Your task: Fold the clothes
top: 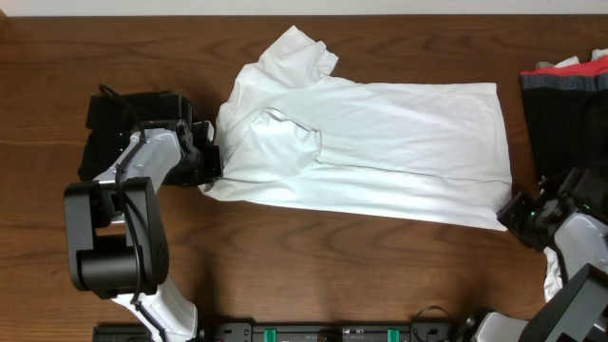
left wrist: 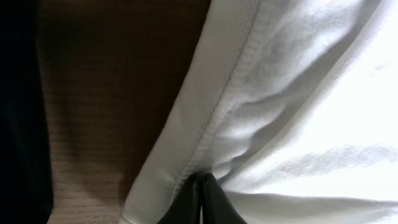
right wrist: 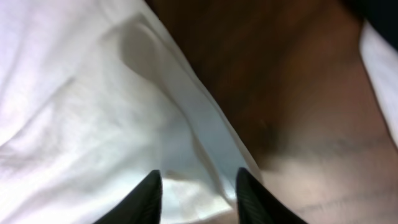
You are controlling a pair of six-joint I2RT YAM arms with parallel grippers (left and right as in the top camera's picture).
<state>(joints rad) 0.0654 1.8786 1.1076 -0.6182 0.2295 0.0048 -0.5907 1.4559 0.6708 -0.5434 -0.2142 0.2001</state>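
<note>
From above, the white T-shirt (top: 380,142) lies spread between the left gripper (top: 211,157), at its sleeve end, and the right gripper (top: 518,214), at its hem corner. Dark clothes (top: 570,95) beyond the right gripper are cut off. At the left wrist, closed fingers (left wrist: 214,208) pinch the shirt's stitched edge. At the right wrist, the fingers stand apart, released, with the shirt's corner lying loose between them.
</note>
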